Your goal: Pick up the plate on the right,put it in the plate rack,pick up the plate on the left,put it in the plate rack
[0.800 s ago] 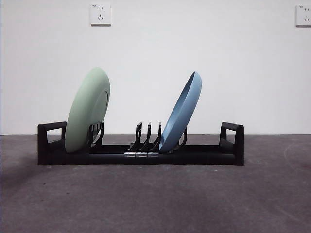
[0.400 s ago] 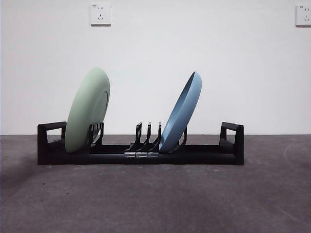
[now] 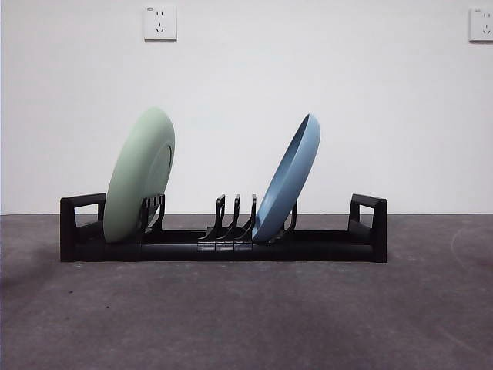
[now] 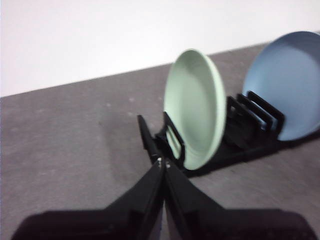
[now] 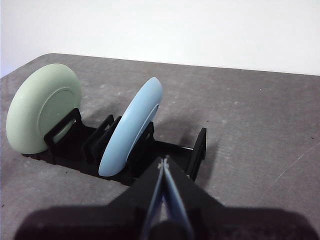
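Note:
The long black plate rack [image 3: 223, 245] lies across the table. A pale green plate [image 3: 139, 176] stands tilted in its left slots, and a blue plate [image 3: 289, 179] leans in the slots right of centre. Both arms are out of the front view. In the left wrist view my left gripper [image 4: 161, 162] is shut and empty, hanging back from the rack's [image 4: 165, 135] left end, with the green plate [image 4: 195, 115] and blue plate [image 4: 287, 82] beyond. My right gripper [image 5: 164, 161] is shut and empty too, back from the rack's [image 5: 197, 150] right end, facing the blue plate [image 5: 131, 127] and green plate [image 5: 42, 107].
The dark grey table [image 3: 246, 316] runs in front of the rack, with a white wall behind it. Two wall sockets [image 3: 159, 22] sit high on that wall.

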Tool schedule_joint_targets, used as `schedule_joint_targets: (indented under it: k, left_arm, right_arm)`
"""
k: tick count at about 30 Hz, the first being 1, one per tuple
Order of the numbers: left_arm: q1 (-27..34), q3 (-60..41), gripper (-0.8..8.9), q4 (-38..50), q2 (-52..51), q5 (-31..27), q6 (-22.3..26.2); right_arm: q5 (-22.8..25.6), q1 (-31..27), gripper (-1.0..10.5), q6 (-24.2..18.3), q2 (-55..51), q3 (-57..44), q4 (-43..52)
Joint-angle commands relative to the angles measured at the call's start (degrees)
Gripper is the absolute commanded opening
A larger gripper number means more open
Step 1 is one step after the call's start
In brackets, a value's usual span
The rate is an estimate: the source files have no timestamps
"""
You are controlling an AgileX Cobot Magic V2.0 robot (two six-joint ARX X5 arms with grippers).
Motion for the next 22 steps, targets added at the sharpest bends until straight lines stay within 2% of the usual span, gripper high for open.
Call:
schedule_joint_targets:
  k: [1, 11, 22]
  left_arm:
    - [3.3, -7.0, -0.02, 5.4, -4.6, 0.8, 0.4]
    - [9.7, -20.0, -0.02, 7.8, -14.2, 4.7, -0.9]
    - [10.7, -23.0, -0.02, 8.0, -15.0, 4.6, -1.9]
  right_arm:
    - [0.2, 0.0, 0.0, 0.4, 0.0, -0.3, 0.3]
    - [0.2, 0.0, 0.0, 0.4, 0.0, -0.3, 0.3]
    - [0.2, 0.0, 0.0, 0.4, 0.0, -0.3, 0.3]
